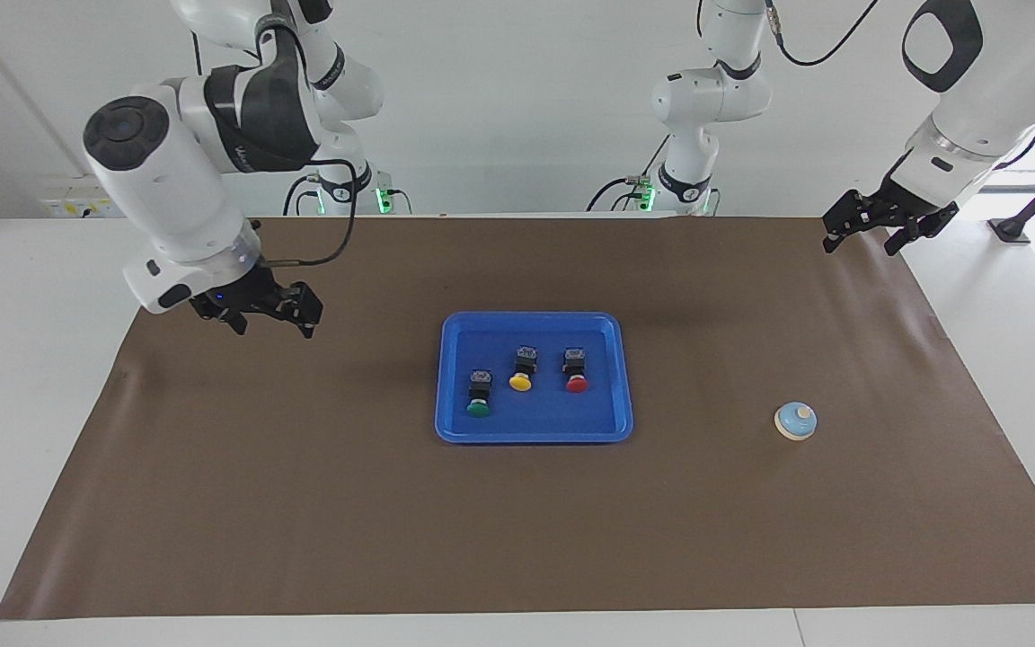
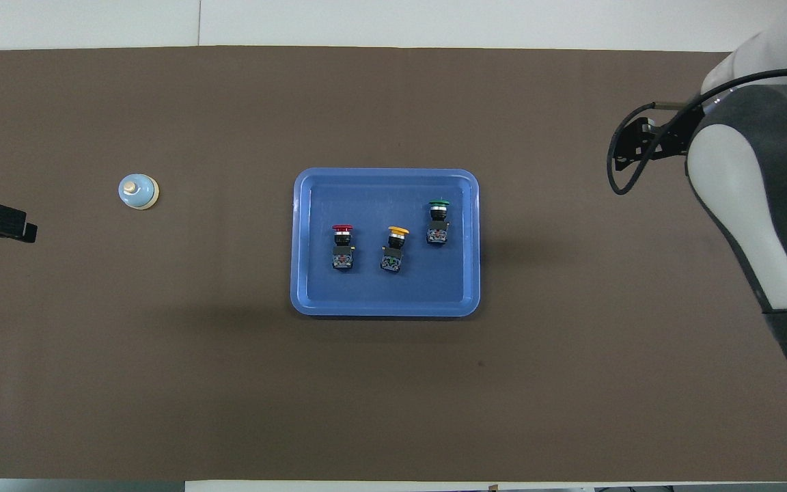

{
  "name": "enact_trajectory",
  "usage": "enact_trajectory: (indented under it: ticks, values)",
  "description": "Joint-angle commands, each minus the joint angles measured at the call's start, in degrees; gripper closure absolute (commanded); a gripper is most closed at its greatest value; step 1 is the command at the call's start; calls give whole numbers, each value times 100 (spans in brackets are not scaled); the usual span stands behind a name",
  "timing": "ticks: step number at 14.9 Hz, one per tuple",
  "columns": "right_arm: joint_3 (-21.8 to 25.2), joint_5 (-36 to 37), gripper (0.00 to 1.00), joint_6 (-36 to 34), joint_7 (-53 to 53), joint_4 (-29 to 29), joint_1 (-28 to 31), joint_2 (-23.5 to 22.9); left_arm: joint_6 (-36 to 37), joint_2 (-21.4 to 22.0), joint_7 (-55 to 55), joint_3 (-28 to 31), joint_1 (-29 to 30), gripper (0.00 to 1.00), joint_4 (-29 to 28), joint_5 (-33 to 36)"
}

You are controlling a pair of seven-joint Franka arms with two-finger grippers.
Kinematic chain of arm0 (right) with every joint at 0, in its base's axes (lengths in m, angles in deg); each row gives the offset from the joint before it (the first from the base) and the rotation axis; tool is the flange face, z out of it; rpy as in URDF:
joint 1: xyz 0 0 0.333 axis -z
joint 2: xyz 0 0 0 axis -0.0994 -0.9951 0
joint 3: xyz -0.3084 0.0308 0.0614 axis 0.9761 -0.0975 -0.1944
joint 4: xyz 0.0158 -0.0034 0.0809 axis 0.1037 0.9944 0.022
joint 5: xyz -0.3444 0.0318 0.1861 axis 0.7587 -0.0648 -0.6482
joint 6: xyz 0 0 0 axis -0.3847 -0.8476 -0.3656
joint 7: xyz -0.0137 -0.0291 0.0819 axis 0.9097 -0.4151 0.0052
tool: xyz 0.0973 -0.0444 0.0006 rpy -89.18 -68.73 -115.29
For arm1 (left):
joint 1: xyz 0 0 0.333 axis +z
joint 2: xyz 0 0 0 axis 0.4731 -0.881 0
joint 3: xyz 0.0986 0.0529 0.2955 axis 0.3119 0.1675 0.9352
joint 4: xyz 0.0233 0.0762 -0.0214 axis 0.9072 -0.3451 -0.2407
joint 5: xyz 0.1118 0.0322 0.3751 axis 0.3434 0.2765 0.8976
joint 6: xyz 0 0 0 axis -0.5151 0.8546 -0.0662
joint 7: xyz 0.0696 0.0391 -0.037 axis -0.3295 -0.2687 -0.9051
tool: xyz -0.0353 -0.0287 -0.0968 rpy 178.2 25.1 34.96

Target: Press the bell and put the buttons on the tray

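Worktop (image 1: 59,377): white, carrying a brown mat (image 1: 302,503) that covers most of it.
Tray (image 1: 616,395): blue, mid-mat, well apart from both grippers; it lies between them along the worktop's length, off toward the left arm's end from the right gripper.
Right gripper (image 1: 270,314): released, nothing in it, hovering over the mat near its edge at the right arm's end, clear of the tray.
Left gripper (image 1: 877,229): released, empty, raised over the mat's edge at the left arm's end; arm waiting.
Bell (image 1: 795,421): light blue dome, cream knob, on the mat; the left gripper is the closer one, yet it is not over the bell; far from the right gripper.
Buttons: all three lie in the tray, caps pointing away from the robots. Green button (image 1: 478,395) is closest to the right gripper's end, yellow button (image 1: 522,369) in the middle, red button (image 1: 575,371) toward the left gripper's end. None touched by either gripper.
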State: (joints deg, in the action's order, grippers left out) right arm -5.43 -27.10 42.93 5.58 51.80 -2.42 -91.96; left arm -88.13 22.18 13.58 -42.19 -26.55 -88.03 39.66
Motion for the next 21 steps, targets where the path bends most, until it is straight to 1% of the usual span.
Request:
enact_trajectory:
  ticks: [1,4,5,7,9,12,15,21]
  values:
    - [-113,-91,0,-179,-294,606,305,673,46,57,85,32,-10,0,4,-56]
    - [-104,-55,0,-170,-312,1521,323,1561,46,57,85,32,-10,0,4,-56]
    - [-95,-55,0,-179,-286,1593,323,1668,46,57,85,32,-10,0,4,-56]
    - [-69,-55,0,-135,-338,1524,340,1634,29,57,85,32,-10,0,4,-56]
    - [-60,-47,0,-82,-365,1497,480,1607,20,57,59,23,-28,0,13,-56]
    - [-60,-3,0,190,-382,1506,481,1599,2,49,59,-38,-106,0,31,-30]
    - [-60,-73,0,173,-347,1488,490,1599,-244,49,-194,-30,-72,0,48,14]
    - [-60,-99,0,155,-374,1488,490,1616,-253,49,-310,-30,-63,0,40,14]
